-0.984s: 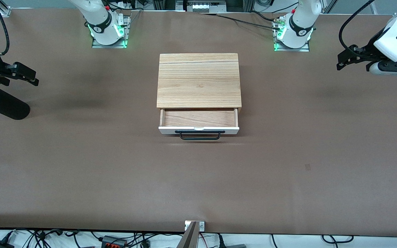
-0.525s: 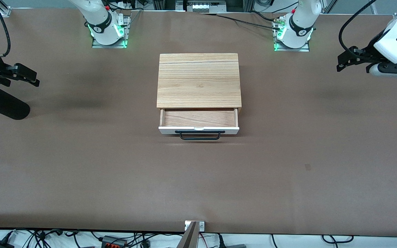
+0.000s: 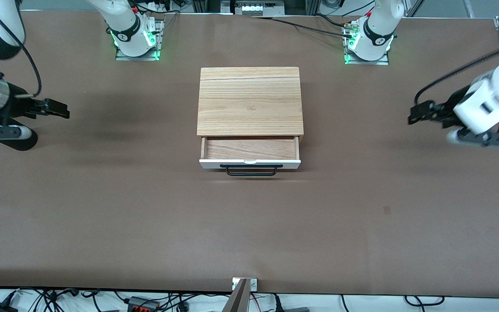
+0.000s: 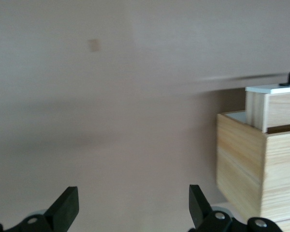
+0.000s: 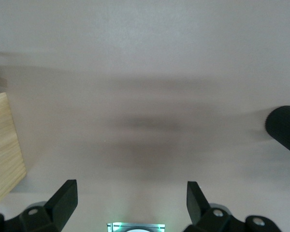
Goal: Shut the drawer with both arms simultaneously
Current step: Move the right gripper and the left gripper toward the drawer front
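Left hand (image 3: 418, 113), middle right of the front frame, fingers spread wide, empty, up over bare table (image 3: 362, 208) toward the left arm's end. Right hand (image 3: 56, 109), middle left of the frame, also spread and empty, over the table at the right arm's end, just beside a black vase (image 3: 13, 138). Neither hand touches anything. Drawer (image 3: 250, 154), centre of frame, sticks out of the cabinet (image 3: 250, 100) with its white front and black handle (image 3: 251, 170) facing the camera. Nothing done so far. Left to do: bring both hands to the drawer front, then push it in together.
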{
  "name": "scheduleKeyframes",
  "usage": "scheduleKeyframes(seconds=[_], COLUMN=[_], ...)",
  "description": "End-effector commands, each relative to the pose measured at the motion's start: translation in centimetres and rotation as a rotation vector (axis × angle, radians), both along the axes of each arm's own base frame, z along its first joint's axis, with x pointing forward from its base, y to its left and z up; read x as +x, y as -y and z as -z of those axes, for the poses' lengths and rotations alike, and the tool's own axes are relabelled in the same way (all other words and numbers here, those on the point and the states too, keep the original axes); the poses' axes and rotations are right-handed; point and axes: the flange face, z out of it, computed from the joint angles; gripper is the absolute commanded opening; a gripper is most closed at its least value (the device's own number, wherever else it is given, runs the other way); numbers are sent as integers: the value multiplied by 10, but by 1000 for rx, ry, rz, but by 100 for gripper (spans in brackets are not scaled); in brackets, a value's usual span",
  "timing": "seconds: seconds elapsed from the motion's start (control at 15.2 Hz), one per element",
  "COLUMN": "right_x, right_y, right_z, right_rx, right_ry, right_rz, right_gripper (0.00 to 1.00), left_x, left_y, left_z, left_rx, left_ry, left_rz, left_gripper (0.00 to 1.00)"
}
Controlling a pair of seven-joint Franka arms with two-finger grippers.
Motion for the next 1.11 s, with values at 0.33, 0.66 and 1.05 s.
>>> scheduleKeyframes(seconds=[0.33, 0.66, 1.05], right_x=[66, 92, 92], right_y=[-88, -145, -208], right_z=[74, 137, 179], right_rx=[94, 375, 439], right_ry=[149, 230, 283], right_rz=[-48, 49, 21], right_gripper=[100, 100, 100], left_x=[70, 98, 98], left_y=[90, 120, 174], left_z=[91, 140, 197], left_rx=[-106, -244, -245], left_ry=[-58, 29, 50], left_rz=[97, 26, 59], left_gripper=[100, 100, 100])
